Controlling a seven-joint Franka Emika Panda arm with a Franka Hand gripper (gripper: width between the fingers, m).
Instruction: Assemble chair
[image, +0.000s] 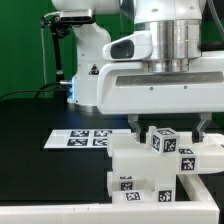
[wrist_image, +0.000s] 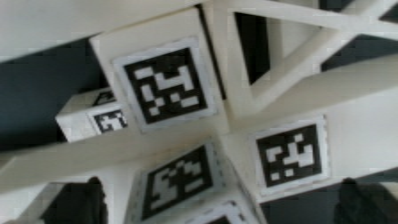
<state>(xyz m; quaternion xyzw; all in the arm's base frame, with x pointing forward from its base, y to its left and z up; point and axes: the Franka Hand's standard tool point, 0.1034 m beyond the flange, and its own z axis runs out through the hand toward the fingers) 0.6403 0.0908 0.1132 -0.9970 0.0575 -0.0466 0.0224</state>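
Black bench (image: 30, 125) fills the scene, with a green backdrop behind the arm's white base. On it lies the marker board (image: 78, 138), flat and towards the exterior view's left. Just beside that board, towards the exterior view's right, stands the chair (image: 145, 165): a cluster of white blocky pieces already fitted into one another, with a tagged cube-ended post (image: 163, 140) rising on top and a slotted block (image: 127, 181) at the near low corner.

Directly above the chair hangs the tool (image: 168, 125), its jaws spread wide and grasping nothing; both dark fingertips show above the cluster, one on each side of the top cube. The wrist view looks straight down onto tagged faces and crossing white bars at close range, with both dark fingertips (wrist_image: 80, 200) at the frame's edge and a tagged cube between them.

My reading: a piece is set in place and let go, or the arm is lining up over the assembly for a fresh grip; I cannot tell which. Next, the arm probably needs to pick one part to straddle, then descend with the jaws aligned to that part's flat sides, without knocking the loosely seated posts.
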